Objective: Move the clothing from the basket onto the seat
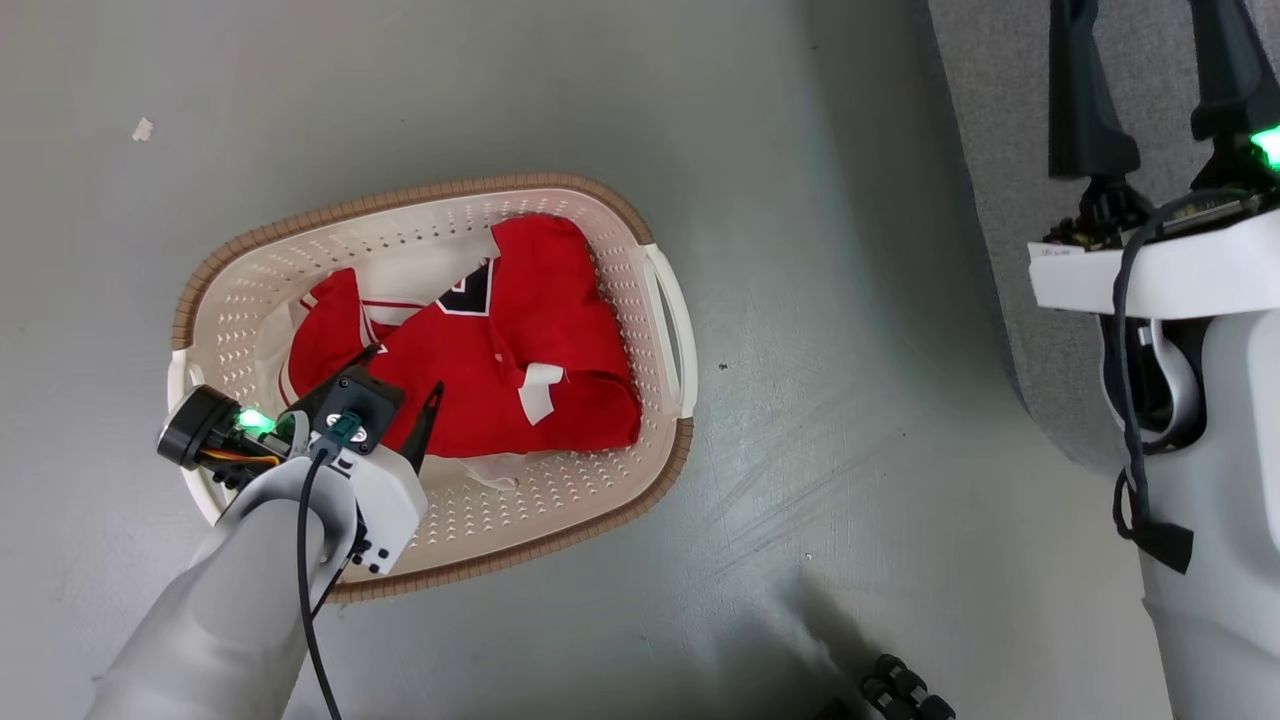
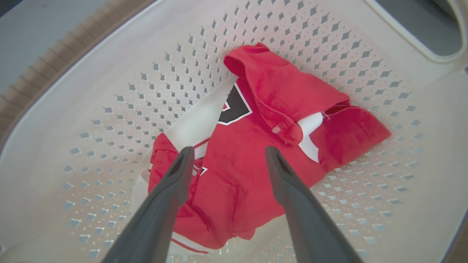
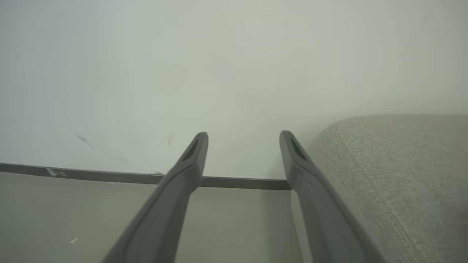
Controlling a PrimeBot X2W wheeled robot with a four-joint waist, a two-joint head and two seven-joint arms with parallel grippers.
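Note:
The red clothing (image 1: 520, 340) lies crumpled in the cream basket (image 1: 450, 195), showing white bands and a dark emblem. In the left wrist view the clothing (image 2: 237, 175) spreads over the basket's bottom, inside the perforated walls. My left gripper (image 2: 229, 150) hangs open just above the clothing's near part, nothing between its fingers; in the head view this left gripper (image 1: 405, 375) is over the basket's near-left side. My right gripper (image 3: 245, 136) is open and empty, held beside the grey seat (image 3: 395, 175). The seat's edge (image 1: 990, 150) runs along the upper right of the head view.
The basket stands on a grey floor. A small white scrap (image 1: 143, 128) lies at the far left. Dark wheels (image 1: 900, 690) show at the bottom edge and my pale body (image 1: 1220, 450) at the right. A pale wall with a dark baseboard (image 3: 109, 177) is beyond the right gripper.

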